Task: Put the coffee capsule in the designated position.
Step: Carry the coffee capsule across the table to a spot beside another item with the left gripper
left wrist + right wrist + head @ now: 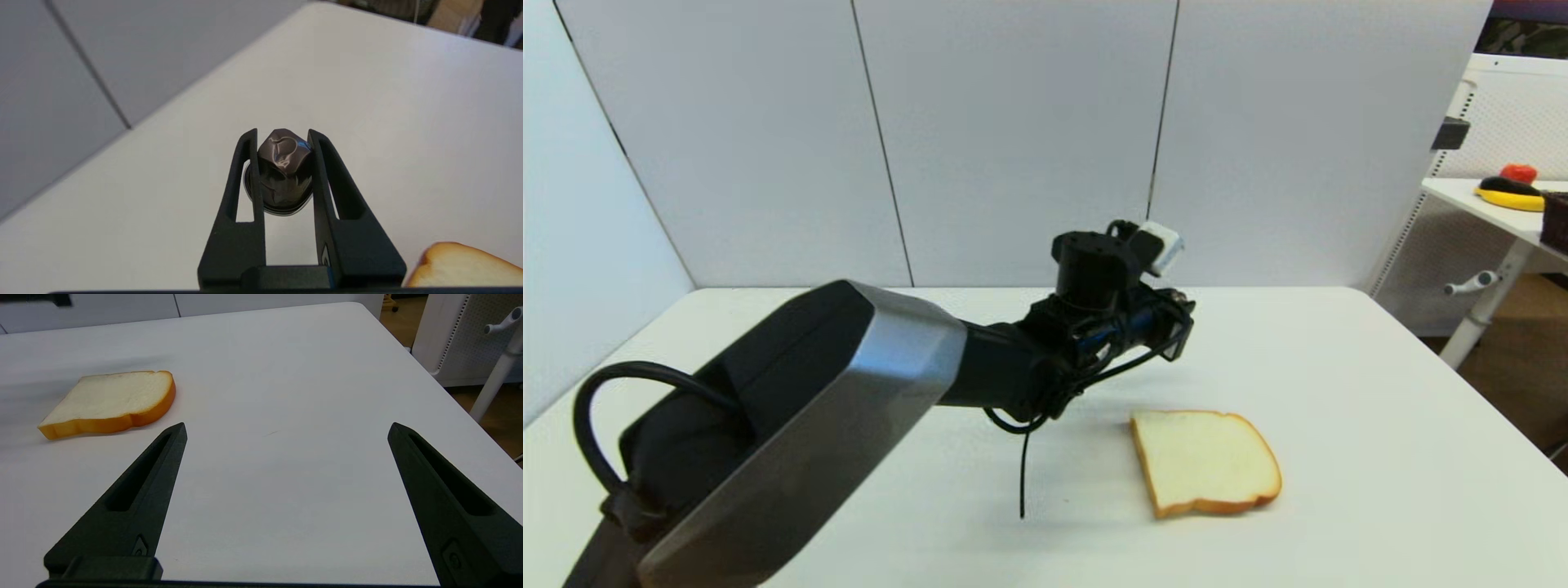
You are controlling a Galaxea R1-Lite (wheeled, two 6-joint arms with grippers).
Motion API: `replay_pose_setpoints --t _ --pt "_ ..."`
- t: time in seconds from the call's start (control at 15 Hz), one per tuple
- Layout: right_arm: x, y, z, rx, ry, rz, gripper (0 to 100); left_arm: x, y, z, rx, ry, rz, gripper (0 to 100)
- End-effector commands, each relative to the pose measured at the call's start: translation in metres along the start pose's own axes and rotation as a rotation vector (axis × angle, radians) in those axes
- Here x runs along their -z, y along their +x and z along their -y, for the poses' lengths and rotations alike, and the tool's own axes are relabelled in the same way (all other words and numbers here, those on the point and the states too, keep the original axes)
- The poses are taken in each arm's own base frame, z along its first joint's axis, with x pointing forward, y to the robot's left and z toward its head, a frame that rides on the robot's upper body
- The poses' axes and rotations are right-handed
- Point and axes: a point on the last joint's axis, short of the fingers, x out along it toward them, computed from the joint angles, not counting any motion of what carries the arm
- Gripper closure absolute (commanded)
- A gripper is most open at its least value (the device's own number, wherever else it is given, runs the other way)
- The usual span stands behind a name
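Right gripper (pixel 286 430) hanging low over the white table (pixel 286 490), fingers (pixel 135 498) spread wide, nothing between them. Bread slice (pixel 110 400) lying flat at ten o'clock, just beyond the nearer fingertip, orange crust facing this way. Table corner out at one o'clock. White stand leg (pixel 496 375) and perforated white panel (pixel 457 339) off the table at two o'clock, brown floor below.
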Motion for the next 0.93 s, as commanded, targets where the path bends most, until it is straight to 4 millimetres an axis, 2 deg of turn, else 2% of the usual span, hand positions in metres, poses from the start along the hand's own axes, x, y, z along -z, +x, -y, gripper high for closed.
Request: replay_pose_setpoints --t 0.07,0.33,0.93 --pt "0.000 0.000 0.000 -0.001 0.000 -0.002 0 0.039 0.023 0.020 0.040 -0.008 -0.054 100" --pt "0.000 0.000 0.000 -0.001 0.000 -0.002 0 0.052 0.028 0.023 0.041 -0.011 -0.052 100" --pt "0.000 0.000 0.000 -0.001 0.000 -0.002 0 0.057 0.028 0.022 0.030 -0.011 -0.047 100"
